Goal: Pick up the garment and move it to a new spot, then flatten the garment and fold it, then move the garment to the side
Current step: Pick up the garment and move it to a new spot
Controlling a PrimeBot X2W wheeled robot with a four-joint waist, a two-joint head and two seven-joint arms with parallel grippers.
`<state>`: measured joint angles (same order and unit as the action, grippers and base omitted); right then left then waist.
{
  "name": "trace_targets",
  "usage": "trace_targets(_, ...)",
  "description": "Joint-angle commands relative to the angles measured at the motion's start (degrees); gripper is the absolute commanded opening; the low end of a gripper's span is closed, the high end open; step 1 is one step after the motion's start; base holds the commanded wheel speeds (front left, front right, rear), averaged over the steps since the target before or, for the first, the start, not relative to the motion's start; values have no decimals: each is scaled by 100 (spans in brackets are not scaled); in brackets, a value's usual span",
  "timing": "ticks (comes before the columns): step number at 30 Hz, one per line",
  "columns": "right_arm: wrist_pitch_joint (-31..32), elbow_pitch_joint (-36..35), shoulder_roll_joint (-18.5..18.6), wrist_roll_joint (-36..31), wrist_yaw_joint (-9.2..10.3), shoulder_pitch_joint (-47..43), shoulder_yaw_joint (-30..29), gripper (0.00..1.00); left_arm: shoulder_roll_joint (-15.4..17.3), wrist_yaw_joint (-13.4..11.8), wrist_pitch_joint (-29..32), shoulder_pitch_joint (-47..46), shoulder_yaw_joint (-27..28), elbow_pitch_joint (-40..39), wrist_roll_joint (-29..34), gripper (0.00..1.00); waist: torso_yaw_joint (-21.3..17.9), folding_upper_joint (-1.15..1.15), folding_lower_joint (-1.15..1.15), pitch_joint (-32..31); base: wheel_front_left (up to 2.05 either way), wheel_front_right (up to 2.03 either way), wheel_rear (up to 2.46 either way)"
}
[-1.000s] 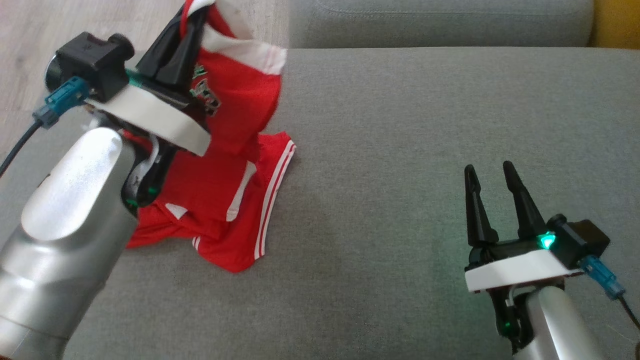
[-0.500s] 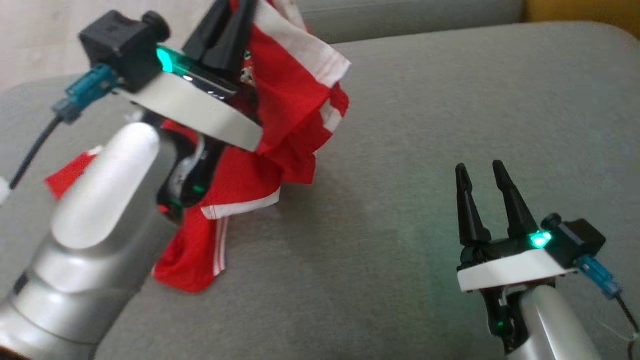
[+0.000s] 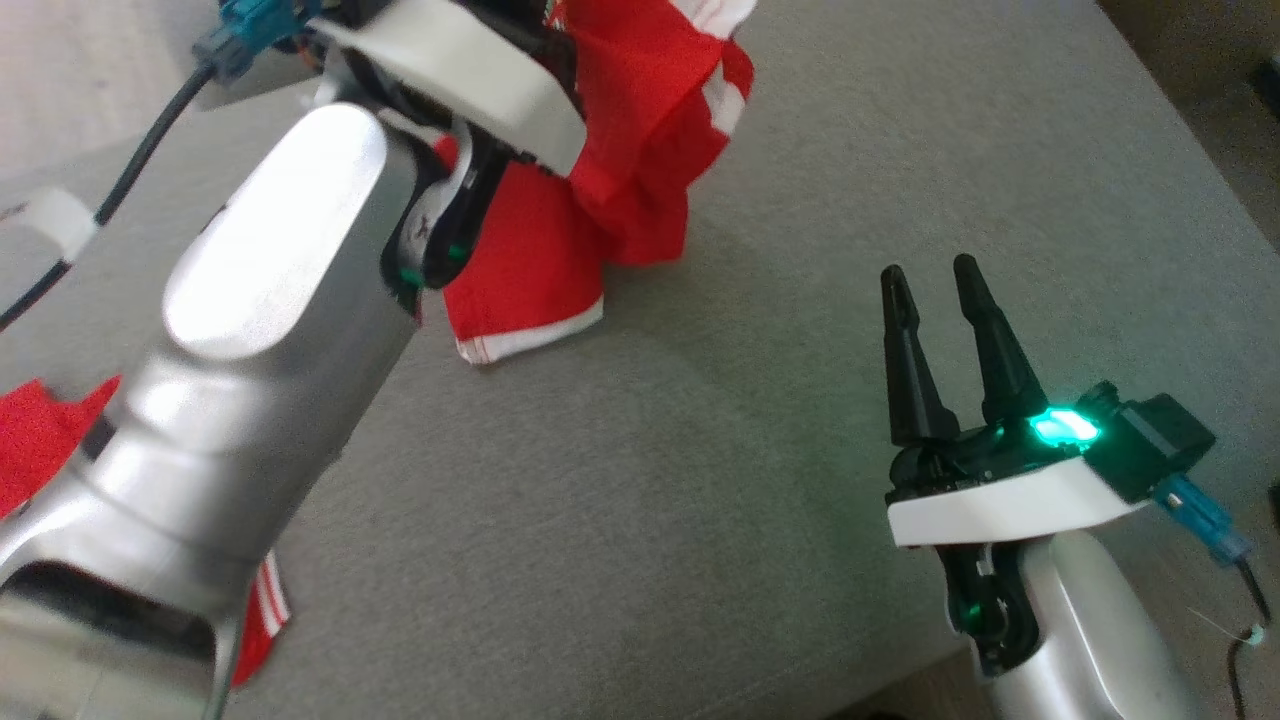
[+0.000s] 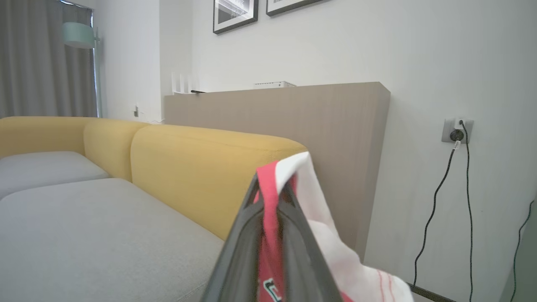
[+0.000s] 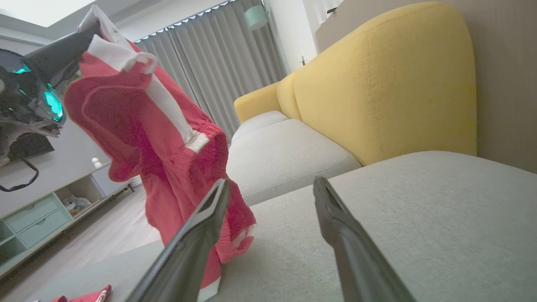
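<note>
I have my left gripper (image 4: 271, 186) clamped on the red garment (image 3: 640, 170) hanging upper left, hem touching the grey cushion (image 3: 700, 480), right gripper (image 3: 930, 285) lower right, fingers apart, empty.

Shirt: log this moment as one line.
step: carry | left pincer: shut on shirt | shirt: hanging over sofa | right pincer: open, empty

Left arm (image 3: 270, 250) raised high, left gripper (image 4: 270, 186) pinched tight on garment (image 3: 640, 120); right gripper (image 3: 930, 285) low, fingers spread apart
</note>
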<state>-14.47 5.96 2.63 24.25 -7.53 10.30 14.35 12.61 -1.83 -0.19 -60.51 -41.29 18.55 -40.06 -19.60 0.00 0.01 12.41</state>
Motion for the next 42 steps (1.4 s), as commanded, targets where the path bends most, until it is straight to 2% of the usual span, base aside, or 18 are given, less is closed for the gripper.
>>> trace_targets(1,-52,-227,25,36,4,199,135,100,64,65,-100,-380,198,25,70,100,-222,0,-1,203,0,0,0)
trace_targets(6,-52,-291,25,29,4,198,76,100,34,246,-514,-609,169,850,220,100,-165,0,-1,265,0,0,0)
trace_targets(12,-52,-247,25,-179,4,141,-235,100,317,473,-1007,-437,126,1287,338,100,426,0,-1,169,0,0,0)
trace_targets(16,-52,-210,25,-342,4,82,-502,100,581,475,-1232,-101,123,1201,422,100,877,0,-1,35,0,0,0)
trace_targets(21,-52,-137,25,-588,4,-41,-729,100,892,292,-1391,697,141,816,493,100,1439,0,-1,-168,0,0,0)
trace_targets(23,-52,-122,25,-628,4,-65,-749,100,947,238,-1409,909,148,714,492,100,1532,0,-1,-209,0,0,0)
trace_targets(29,-52,0,25,-809,4,-233,-863,100,1096,-206,-1472,2310,296,31,469,100,2004,0,-1,-456,0,0,0)
trace_targets(32,-52,68,25,-856,4,-326,-894,100,1056,-453,-1477,3001,492,-358,535,100,2163,0,-1,-552,0,0,0)
trace_targets(36,-52,138,25,-892,4,-430,-899,100,890,-638,-1479,3847,814,-747,642,100,2296,0,-1,-650,0,0,0)
trace_targets(42,-52,166,25,-994,4,-463,-874,100,610,-605,-1480,4367,1149,-1024,960,100,2462,0,-1,-640,0,0,0)
